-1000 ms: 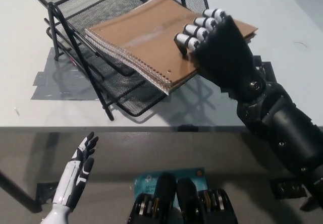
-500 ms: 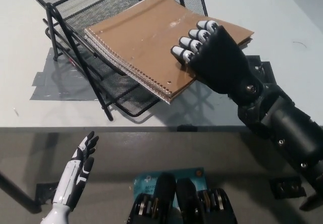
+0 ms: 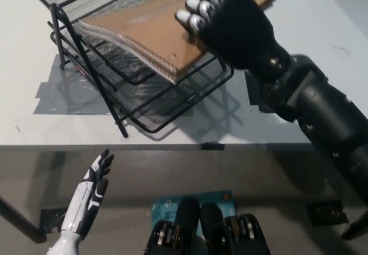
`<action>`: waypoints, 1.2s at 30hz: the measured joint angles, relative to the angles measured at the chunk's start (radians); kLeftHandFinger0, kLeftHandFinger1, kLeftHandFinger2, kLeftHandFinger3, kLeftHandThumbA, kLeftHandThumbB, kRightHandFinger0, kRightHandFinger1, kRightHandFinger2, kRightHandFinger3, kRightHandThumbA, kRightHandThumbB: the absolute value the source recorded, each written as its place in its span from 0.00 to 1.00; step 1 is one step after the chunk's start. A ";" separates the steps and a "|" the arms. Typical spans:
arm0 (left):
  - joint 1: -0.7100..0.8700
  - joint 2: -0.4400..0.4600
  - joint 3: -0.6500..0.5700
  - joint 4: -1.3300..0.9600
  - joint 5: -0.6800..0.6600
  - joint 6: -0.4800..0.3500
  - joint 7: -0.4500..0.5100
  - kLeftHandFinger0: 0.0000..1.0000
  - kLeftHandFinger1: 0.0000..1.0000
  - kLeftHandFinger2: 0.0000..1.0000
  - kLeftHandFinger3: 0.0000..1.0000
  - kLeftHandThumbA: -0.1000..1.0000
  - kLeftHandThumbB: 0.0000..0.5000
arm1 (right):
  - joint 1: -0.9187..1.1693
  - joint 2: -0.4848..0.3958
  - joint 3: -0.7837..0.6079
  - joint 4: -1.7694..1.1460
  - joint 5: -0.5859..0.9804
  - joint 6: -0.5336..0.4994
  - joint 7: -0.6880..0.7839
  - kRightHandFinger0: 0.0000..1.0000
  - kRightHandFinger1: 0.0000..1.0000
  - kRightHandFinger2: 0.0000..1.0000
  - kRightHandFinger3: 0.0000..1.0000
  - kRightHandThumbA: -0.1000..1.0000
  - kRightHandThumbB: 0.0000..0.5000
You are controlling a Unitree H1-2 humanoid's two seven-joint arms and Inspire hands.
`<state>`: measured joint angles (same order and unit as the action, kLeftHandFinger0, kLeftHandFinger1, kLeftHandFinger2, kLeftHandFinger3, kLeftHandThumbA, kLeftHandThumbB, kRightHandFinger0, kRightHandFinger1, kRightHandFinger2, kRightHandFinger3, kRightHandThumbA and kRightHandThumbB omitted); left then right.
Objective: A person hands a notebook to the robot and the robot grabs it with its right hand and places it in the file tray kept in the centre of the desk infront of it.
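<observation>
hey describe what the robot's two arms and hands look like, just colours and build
The right hand is black with a broad, smooth back and pale grey, segmented fingers. Its right arm is bulky matte black, built of rounded sections with small silver bolts. The left hand is slim and white with black fingers and black trim, on a narrow white forearm.

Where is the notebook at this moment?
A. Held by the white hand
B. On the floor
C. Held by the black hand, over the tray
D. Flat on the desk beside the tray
C: the right robot hand grips the notebook, tilted above the tray.
</observation>
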<state>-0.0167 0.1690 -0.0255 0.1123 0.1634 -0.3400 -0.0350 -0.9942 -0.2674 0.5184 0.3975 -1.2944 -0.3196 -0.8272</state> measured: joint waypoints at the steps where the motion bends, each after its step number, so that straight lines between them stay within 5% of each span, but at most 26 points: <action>1: -0.001 0.001 -0.001 0.000 -0.001 0.000 0.000 0.97 1.00 1.00 1.00 1.00 0.61 | -0.019 0.015 -0.005 0.019 0.000 0.000 -0.009 0.00 0.00 0.00 0.00 0.81 0.00; 8: -0.002 0.002 -0.004 0.003 -0.006 -0.004 0.000 0.95 1.00 1.00 1.00 1.00 0.54 | -0.070 0.039 -0.021 0.097 0.000 0.009 -0.059 0.00 0.00 0.00 0.00 0.80 0.00; 18: -0.003 0.002 -0.007 0.006 -0.001 -0.013 0.000 0.98 1.00 1.00 1.00 1.00 0.61 | -0.077 0.061 -0.007 0.293 0.000 0.010 -0.148 0.00 0.00 0.00 0.00 0.60 0.00; 23: -0.005 0.002 -0.008 0.003 -0.001 -0.009 0.000 1.00 1.00 1.00 1.00 1.00 0.65 | -0.089 0.063 0.038 0.436 -0.003 0.010 -0.211 0.00 0.00 0.00 0.00 0.70 0.00; 36: -0.017 0.002 -0.014 0.003 0.003 -0.004 0.001 0.98 1.00 0.99 1.00 1.00 0.60 | -0.141 0.103 0.156 0.671 -0.005 0.035 -0.352 0.00 0.00 0.00 0.00 0.58 0.00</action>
<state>-0.0339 0.1713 -0.0395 0.1154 0.1666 -0.3441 -0.0344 -1.1348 -0.1644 0.6746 1.0690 -1.2996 -0.2844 -1.1790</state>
